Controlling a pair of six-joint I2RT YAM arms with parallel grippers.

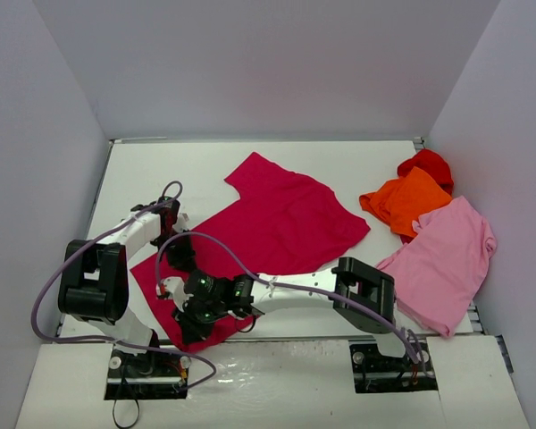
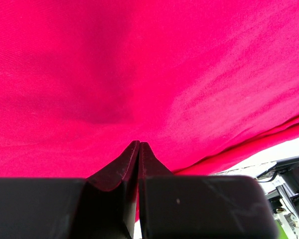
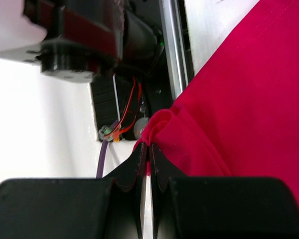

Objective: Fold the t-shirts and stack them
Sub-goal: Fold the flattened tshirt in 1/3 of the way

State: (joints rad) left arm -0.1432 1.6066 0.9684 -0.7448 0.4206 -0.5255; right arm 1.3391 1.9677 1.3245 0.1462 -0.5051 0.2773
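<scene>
pinches crimson t-shirt [image 1: 286,223] at its near edge in right gripper [image 3: 149,145], left gripper shut with its tips on the cloth, likely for drawing a fold across.

Crimson t-shirt [image 2: 149,74] cloth fills nearly the whole frame, stretched fairly smooth with soft shadowed dips left of centre and faint creases running toward the right edge. At bottom centre the left claw [image 2: 139,145] rises from its black body, its two dark fingers [image 2: 120,167] pressed flat together with no gap, their tips meeting right at the cloth. In the lower right corner the shirt's edge slants upward, exposing a strip of white surface [image 2: 284,149] and some black-and-white machine parts [image 2: 289,194].
</scene>
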